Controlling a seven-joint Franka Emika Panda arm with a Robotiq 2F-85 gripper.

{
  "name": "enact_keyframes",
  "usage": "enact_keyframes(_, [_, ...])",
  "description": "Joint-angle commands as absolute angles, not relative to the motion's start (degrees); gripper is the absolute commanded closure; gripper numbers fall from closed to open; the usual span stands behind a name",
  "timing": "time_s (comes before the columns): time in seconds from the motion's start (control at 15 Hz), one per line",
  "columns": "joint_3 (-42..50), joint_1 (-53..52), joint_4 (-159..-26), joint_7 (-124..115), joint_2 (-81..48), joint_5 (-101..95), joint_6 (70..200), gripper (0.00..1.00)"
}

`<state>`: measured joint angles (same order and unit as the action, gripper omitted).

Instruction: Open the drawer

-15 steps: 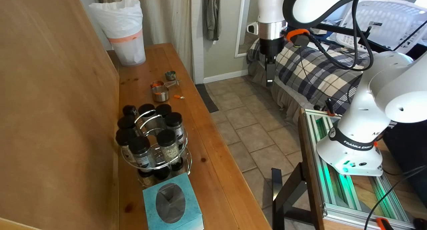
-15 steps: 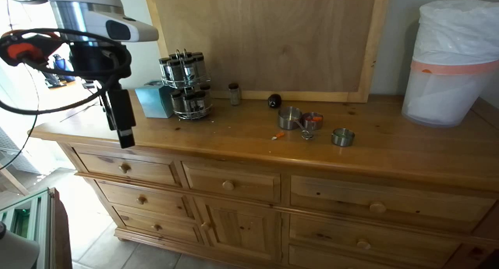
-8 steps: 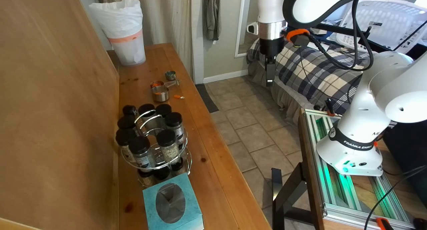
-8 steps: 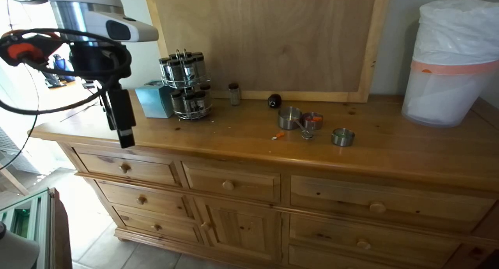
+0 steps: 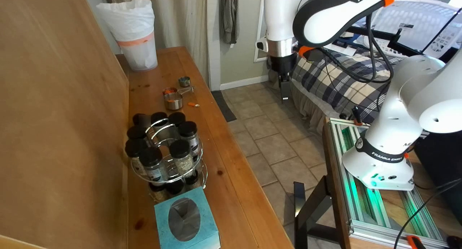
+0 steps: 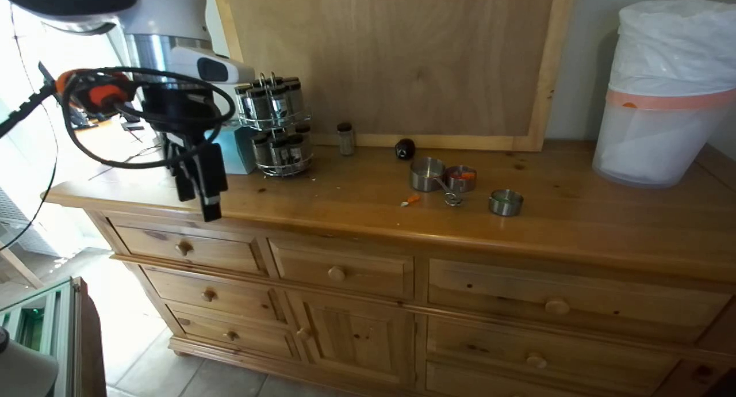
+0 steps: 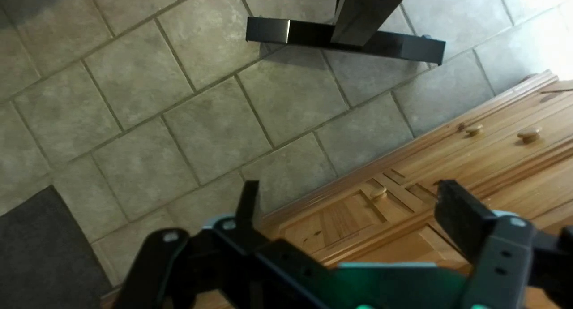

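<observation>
- See the end effector [image 7: 347, 188] spread wide apart over the floor [image 7: 152, 139], clear of the front edge of the tabletop [image 6: 592, 236].
- See closed drawers [image 6: 368, 279] beneath that edge; cannot tell the task's own from the rest.
- Find the bin [image 5: 141, 56], lined in white, near the far back corner in an exterior view.

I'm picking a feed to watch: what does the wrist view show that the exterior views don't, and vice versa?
Only wrist: both ends of the black table foot, and a green surface at the base of the gripper.
Only exterior: spice jars, blue tissue box, metal measuring cups and trash bin.
Shared: the gripper, tiled floor and, in an exterior view, drawer fronts.
</observation>
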<state>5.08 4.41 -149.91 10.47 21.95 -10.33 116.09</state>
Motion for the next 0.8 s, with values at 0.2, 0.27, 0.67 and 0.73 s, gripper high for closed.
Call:
enact_keyframes(0.2, [7.80, 3.21, -149.08, 26.24, 11.66, -9.12, 121.95, 0.00])
enact_keyframes(0.27, [8.22, 3.18, -149.20, 28.66, 10.41, -8.28, 123.18, 0.00])
enact_keyframes(0.67, [10.64, 3.27, -149.60, 47.50, 2.89, 10.08, 136.31, 0.00])
enact_keyframes(0.73, [10.40, 3.44, -149.36, 50.90, 1.57, 14.18, 137.51, 0.00])
